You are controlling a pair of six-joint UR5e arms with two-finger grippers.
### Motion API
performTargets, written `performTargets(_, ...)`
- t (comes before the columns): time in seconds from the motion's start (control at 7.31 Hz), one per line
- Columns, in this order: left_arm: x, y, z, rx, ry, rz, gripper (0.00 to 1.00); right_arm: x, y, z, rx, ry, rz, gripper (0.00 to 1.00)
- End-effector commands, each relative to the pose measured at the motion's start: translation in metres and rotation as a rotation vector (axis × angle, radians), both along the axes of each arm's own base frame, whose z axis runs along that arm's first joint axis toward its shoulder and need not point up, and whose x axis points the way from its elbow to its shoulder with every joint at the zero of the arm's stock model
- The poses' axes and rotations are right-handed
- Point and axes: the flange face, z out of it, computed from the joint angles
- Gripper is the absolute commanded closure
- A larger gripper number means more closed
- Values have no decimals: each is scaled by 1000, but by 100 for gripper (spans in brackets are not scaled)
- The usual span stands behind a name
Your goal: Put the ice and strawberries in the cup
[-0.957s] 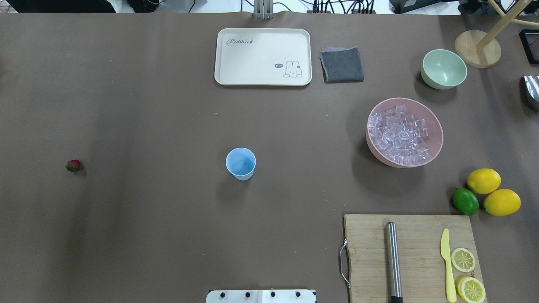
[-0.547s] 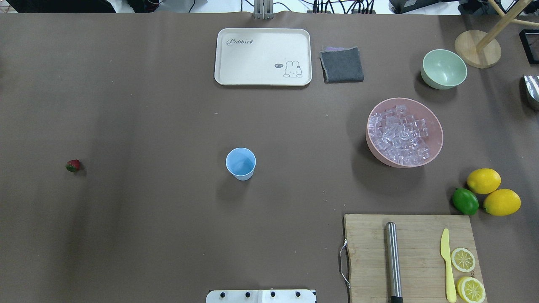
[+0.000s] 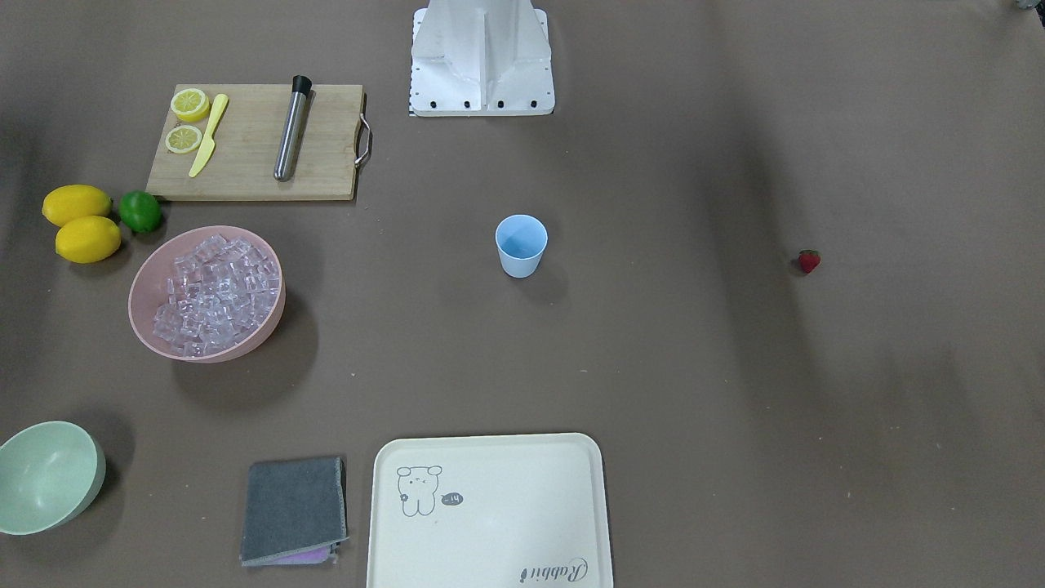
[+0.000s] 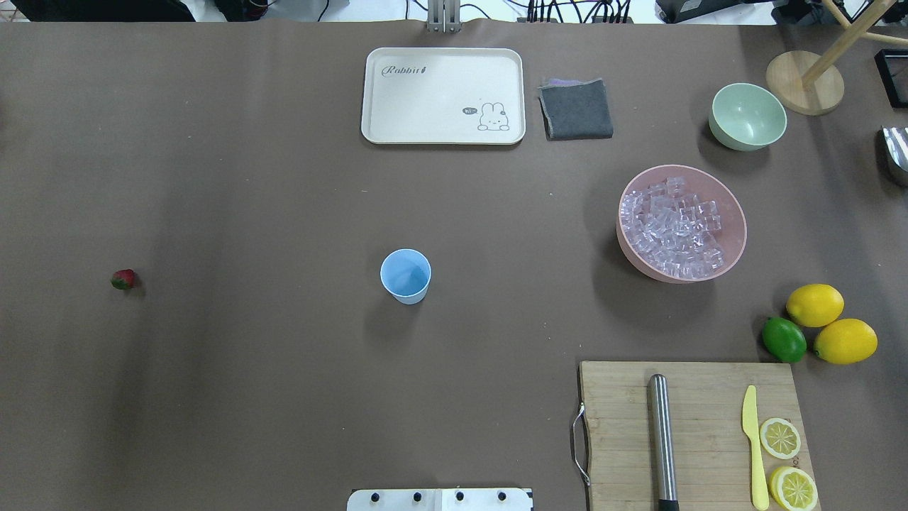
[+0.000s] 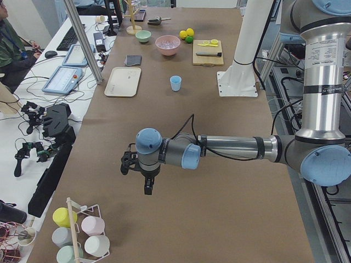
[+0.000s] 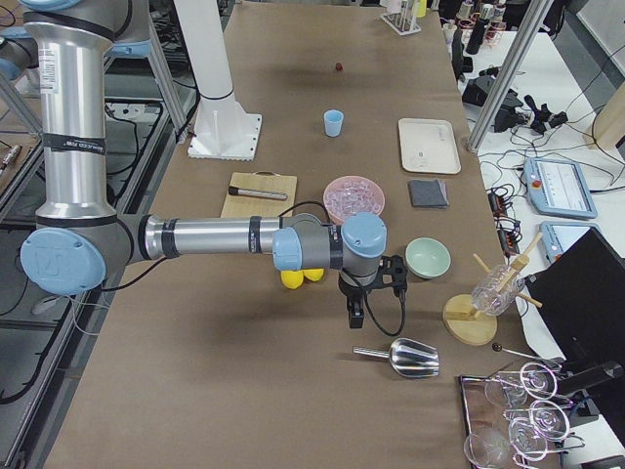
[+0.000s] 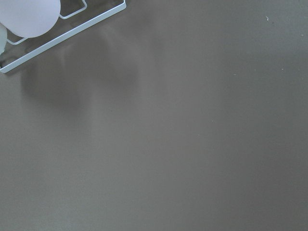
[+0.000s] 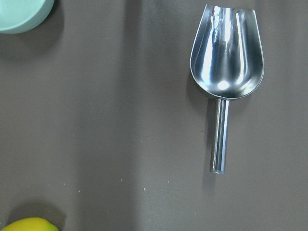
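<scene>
Red and tiny, the strawberry (image 4: 123, 279) lies on its own on the brown table, far to the left of the cup (image 4: 405, 276). My left gripper (image 5: 147, 185) hangs over the table farther left of the cup than the strawberry does, well apart from both. Its wrist camera shows brown surface and the corner of a white wire rack (image 7: 62, 32). I cannot tell whether this gripper's jaws are parted or closed.

The cup stands upright, mouth up, with its pale blue inside showing.

To the right of the cup, the ice (image 4: 670, 227) is heaped in a pink bowl (image 4: 738, 245), which is well apart from the cup. My right gripper (image 6: 354, 315) hangs farther right of the cup than that bowl, fingers pointing down, off the ice. A steel scoop (image 8: 226, 57) lies flat on the table under its wrist camera, bowl side up, with its handle pointing away from a pale green bowl (image 8: 21, 14). I cannot tell whether this gripper is parted or closed either.
</scene>
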Motion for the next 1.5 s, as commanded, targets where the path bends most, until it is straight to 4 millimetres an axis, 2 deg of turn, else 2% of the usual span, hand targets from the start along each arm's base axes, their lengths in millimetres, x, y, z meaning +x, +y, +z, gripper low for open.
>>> performTargets(0.0,0,-1,-2,3,0,0,2,1,0,-2,0,0,6,0)
performTargets(0.96,1,-8,-6,7,1,-1,2,0,-1,-1,-5,-5,5,0)
performTargets(1.23,1,-8,-8,10,1,-1,2,-5,-6,-19,35,-7,-8,0)
performTargets(1.37,1,-8,-6,7,1,-1,2,-17,-9,-30,49,-11,-22,0)
